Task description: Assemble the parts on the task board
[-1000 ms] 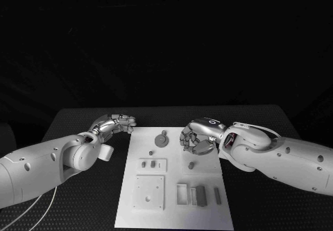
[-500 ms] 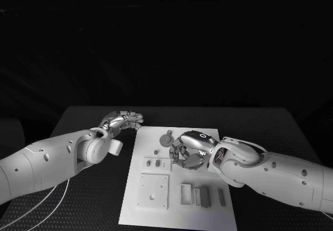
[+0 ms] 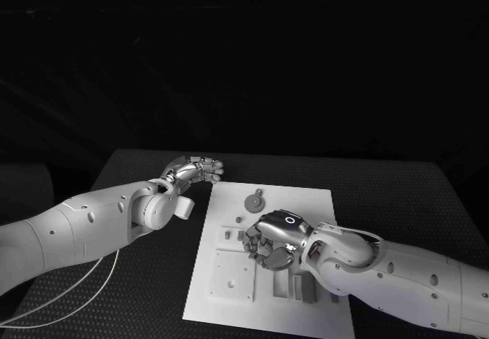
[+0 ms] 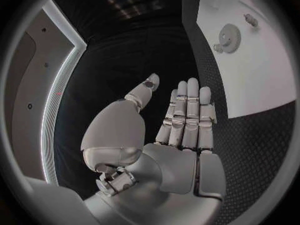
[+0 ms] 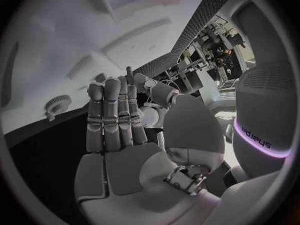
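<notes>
**White board, grey parts, black worktop**

The board (image 3: 306, 205) is plain white. The parts on it are grey: a toothed gear (image 3: 254, 203) and darker grey bars (image 3: 304, 289) near the board's close end. The worktop (image 3: 397, 194) is black with a fine woven, dotted texture. Both arms are glossy white. The left hand (image 3: 196, 171) and right hand (image 3: 271, 242) are silver, their fingers (image 4: 187, 112) banded with darker grey. A violet strip glows on the right arm's white shell in its wrist view.

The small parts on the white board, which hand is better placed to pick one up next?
The right hand, probably. It hangs mostly closed directly over the small parts on the white board. The left hand is more open, but sits off the board's far left corner, over the black table.
</notes>
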Robot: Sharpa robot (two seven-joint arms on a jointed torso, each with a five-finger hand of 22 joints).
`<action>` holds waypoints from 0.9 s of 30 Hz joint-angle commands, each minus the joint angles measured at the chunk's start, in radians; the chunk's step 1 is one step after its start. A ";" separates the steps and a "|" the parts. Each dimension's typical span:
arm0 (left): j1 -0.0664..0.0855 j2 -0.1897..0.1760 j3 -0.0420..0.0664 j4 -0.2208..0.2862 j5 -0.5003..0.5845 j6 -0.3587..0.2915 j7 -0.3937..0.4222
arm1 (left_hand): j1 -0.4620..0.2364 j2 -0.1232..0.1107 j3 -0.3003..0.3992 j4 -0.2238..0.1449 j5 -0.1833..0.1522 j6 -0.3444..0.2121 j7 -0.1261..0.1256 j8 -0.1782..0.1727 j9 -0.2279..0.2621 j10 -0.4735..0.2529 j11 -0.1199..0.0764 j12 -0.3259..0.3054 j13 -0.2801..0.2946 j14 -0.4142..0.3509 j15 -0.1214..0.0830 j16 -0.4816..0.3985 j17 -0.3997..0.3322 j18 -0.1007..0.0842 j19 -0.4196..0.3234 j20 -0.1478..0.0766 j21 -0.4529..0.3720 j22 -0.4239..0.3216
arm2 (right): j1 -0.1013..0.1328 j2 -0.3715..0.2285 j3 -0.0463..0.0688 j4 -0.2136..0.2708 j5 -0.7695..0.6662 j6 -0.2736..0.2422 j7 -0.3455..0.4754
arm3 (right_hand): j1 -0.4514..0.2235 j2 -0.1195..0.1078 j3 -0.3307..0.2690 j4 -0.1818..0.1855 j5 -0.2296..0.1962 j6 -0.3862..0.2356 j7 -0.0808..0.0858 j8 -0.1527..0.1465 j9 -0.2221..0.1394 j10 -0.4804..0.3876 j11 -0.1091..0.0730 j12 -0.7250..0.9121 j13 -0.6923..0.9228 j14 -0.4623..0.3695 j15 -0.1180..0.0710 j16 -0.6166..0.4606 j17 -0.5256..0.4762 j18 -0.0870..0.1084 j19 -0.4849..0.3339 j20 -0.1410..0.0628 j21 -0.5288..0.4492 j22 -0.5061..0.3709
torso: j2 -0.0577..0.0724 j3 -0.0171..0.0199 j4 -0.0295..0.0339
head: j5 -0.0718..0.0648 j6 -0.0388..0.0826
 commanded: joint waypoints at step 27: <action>0.001 -0.010 0.001 0.023 0.010 0.001 0.009 | -0.010 -0.003 0.004 -0.003 0.001 -0.002 0.011 0.007 -0.004 0.001 0.003 -0.004 -0.002 -0.012 0.004 -0.014 0.008 0.023 -0.007 0.010 -0.011 0.004 | -0.057 0.061 -0.005 -0.059 -0.107 0.021 -0.025 | 0.017 0.009 -0.008 0.001 0.003 0.001 0.002 -0.005 0.005 0.008 -0.001 -0.001 0.010 0.007 -0.009 0.010 0.003 0.045 0.007 -0.008 0.014 0.022 | 0.002 -0.0044 -0.0017 | 0.018 -0.019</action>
